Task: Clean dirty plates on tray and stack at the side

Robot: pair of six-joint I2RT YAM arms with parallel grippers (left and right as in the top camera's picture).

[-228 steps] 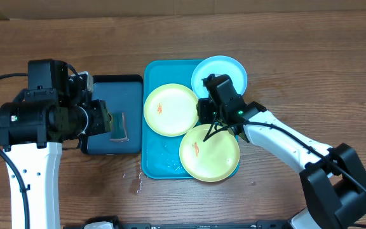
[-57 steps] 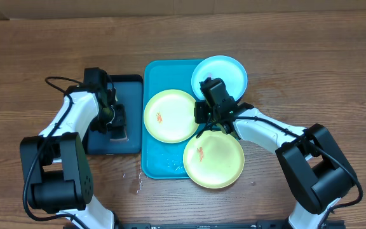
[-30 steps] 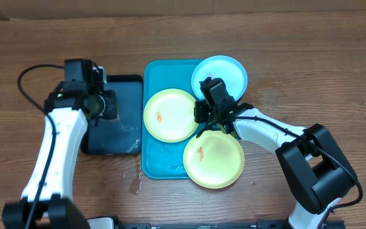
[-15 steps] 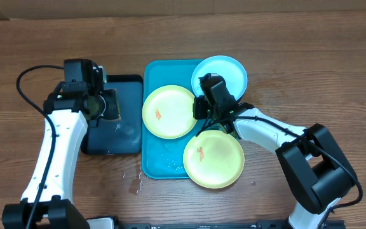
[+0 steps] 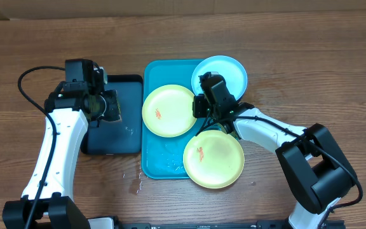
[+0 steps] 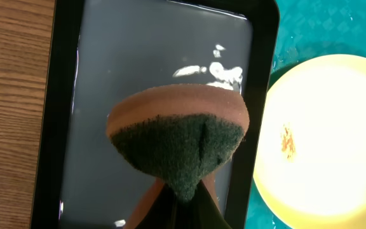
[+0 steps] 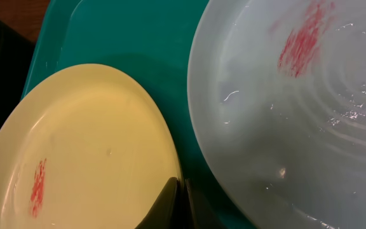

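— On the tray (image 5: 154, 162), mid tabletop (image 5: 310, 57), where did the plates sit?
— All three were on it. The left yellow plate (image 5: 164, 117) lay flat at the left side. The cyan plate (image 5: 229, 69) sat at the far right corner, hanging over the rim. The near yellow plate (image 5: 216, 162) was at the near right, also overhanging. Orange-red smears (image 7: 300, 41) showed on all three, so none looked cleaned.
— Right arm?
— The right pincer (image 7: 178, 197) was nipped narrow on the right rim of the left yellow plate, between it and the cyan plate. My guess: it was steadying that plate so it wouldn't slide under scrubbing.
— Left arm?
— The left pincer (image 6: 180, 191) was clamped on a sponge (image 6: 178, 137), orange with a green scouring side. It hung over the dark tray (image 6: 138, 57), just left of the yellow plate and not touching it. The dark tray looked wet. Probably it was the wetting spot, and hanging there kept drips off the tabletop.
— Any stack at the side?
— None yet. Scrubbing hadn't reached a plate.
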